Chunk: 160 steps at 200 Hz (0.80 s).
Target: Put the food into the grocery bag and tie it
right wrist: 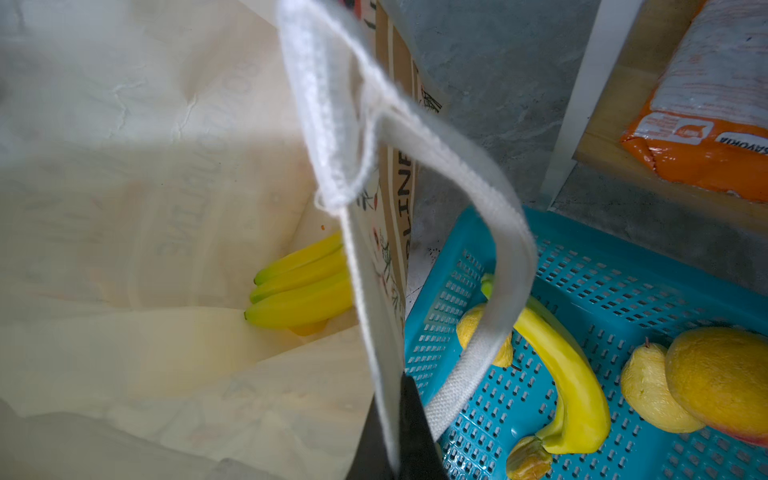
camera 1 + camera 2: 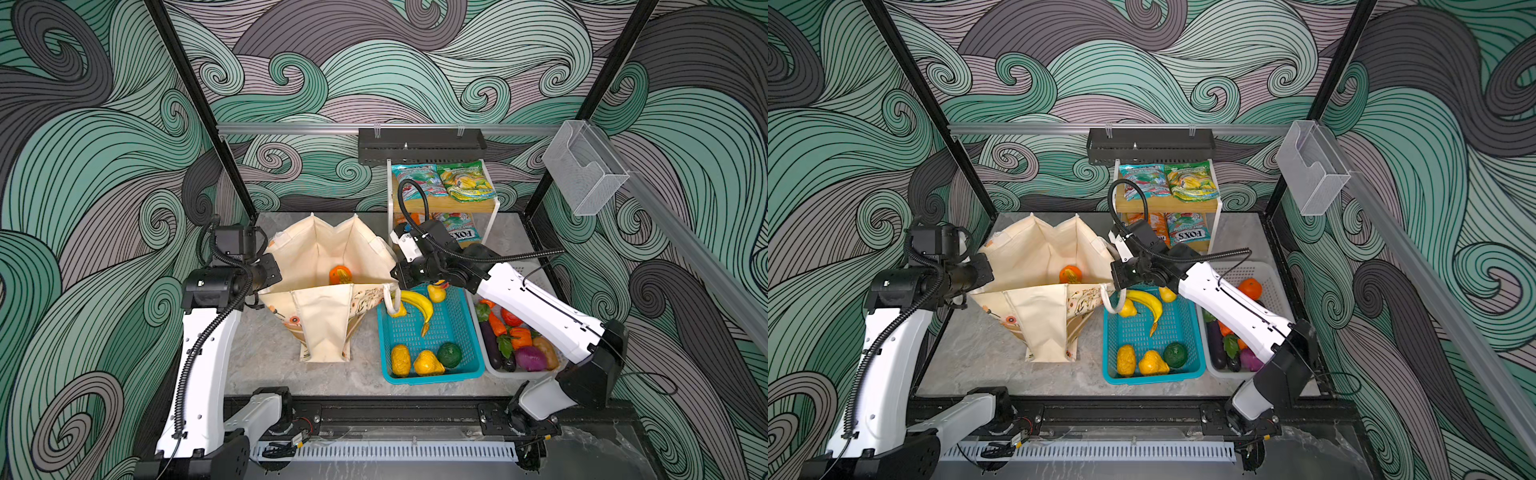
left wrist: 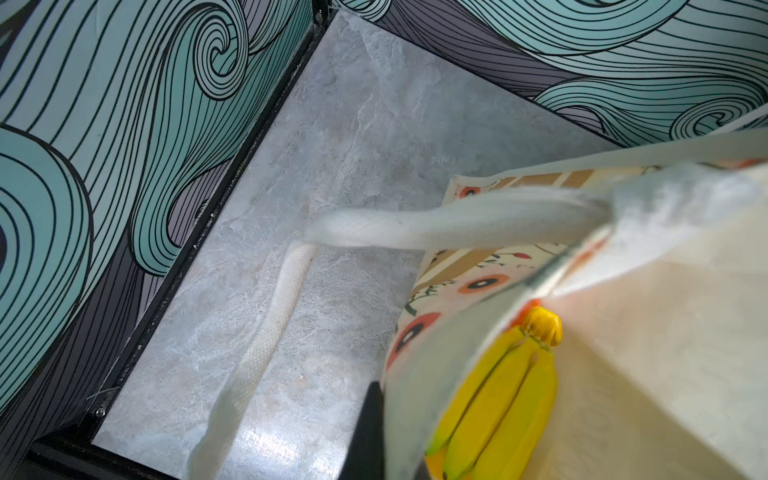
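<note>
Both arms reached inward from opposite sides, left gripper and right gripper each clamped on a rim of the grocery bag, standing open beside the teal basket

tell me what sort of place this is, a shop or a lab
Probably a robot test booth staged as a grocery corner: printed wave walls, two robot arms, and a shelf of snack packets near a tote bag.
</note>
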{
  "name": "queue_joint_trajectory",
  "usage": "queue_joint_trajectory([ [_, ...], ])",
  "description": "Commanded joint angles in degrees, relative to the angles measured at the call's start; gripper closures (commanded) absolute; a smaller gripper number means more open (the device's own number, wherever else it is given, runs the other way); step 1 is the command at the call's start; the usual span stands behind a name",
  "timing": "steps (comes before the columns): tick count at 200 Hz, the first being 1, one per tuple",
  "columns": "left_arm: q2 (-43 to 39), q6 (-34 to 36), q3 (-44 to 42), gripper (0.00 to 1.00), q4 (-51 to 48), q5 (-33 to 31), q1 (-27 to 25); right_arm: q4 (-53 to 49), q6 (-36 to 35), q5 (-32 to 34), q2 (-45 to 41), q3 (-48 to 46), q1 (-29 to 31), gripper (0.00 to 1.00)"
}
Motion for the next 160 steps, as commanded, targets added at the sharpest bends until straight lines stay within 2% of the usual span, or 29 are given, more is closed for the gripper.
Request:
queue_joint_trajectory([
  [1, -0.4, 3.8, 2.7, 1.00, -3.2, -5.5, 3.2, -7.1, -4.4, 6.8, -2.9, -1.7, -4.1, 1.00],
  [20, -0.5, 3.7, 2.1, 1.00, -2.8, -4.3, 3.4, -6.9, -4.5, 6.1, -2.8, -2.3, -4.1, 1.00],
  [34, -0.7, 3.7, 1.5, 1.00, -2.1, -0.2, 3.4, -6.7, -4.0, 4.9, -2.4, -1.7, -3.9, 1.00],
  [72, -3.2, 3.8, -4.2, 1.00, 5.9, 23.9, 3.4, -2.6, -2.8, 3.5, -1.4, 2.5, 1.5, 1.00],
  [88, -4.0, 3.2, -7.3, 0.98, 9.0, 29.9, 3.4, -1.3, -3.2, 1.6, 1.0, 5.5, 3.8, 1.00],
  [99, -4.1, 3.5, -8.7, 0.89, 9.7, 31.0, 3.3, -1.0, -3.1, 0.8, 3.3, 7.5, 4.6, 1.00],
  [125, -4.4, 4.0, -10.5, 0.87, 10.2, 31.2, 3.3, -1.3, -3.3, -0.1, 8.1, 10.1, 4.7, 1.00],
  [160, -3.7, 4.3, -7.8, 0.55, 9.8, 27.7, 3.3, -2.0, -4.0, 0.6, 10.8, 11.8, 4.7, 1.00],
])
